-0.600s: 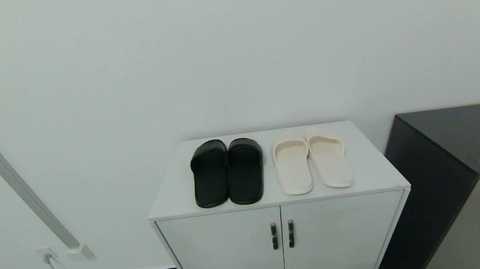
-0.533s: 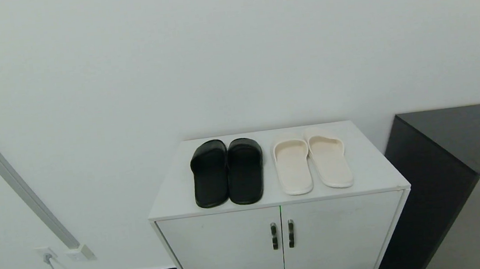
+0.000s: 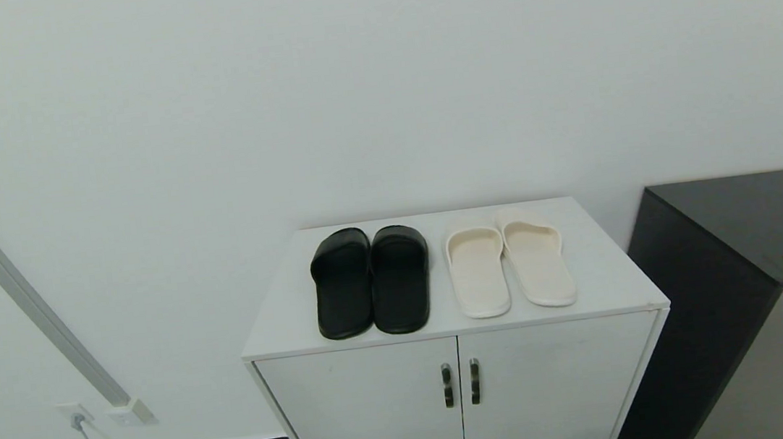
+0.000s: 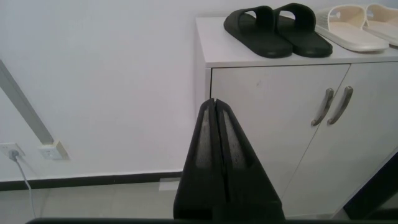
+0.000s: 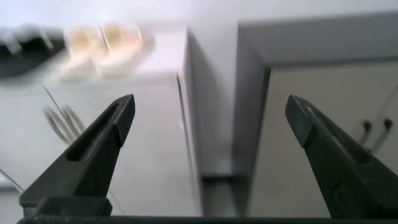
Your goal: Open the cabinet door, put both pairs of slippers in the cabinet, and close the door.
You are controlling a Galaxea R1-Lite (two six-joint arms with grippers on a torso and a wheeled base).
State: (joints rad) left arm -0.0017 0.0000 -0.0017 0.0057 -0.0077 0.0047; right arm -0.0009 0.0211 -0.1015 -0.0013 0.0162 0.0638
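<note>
Work not yet begun: doors shut, slippers on top

Cabinet stands against the wall with both doors shut. On its top lie the black slippers and, just beside them, the cream slippers. The handles are untouched. The left gripper is clenched on nothing; the right gripper is spread wide, apart from the cabinet. By my judgement, opening, loading and closing all remain.

Matt black slippers, smooth white cabinet
</note>
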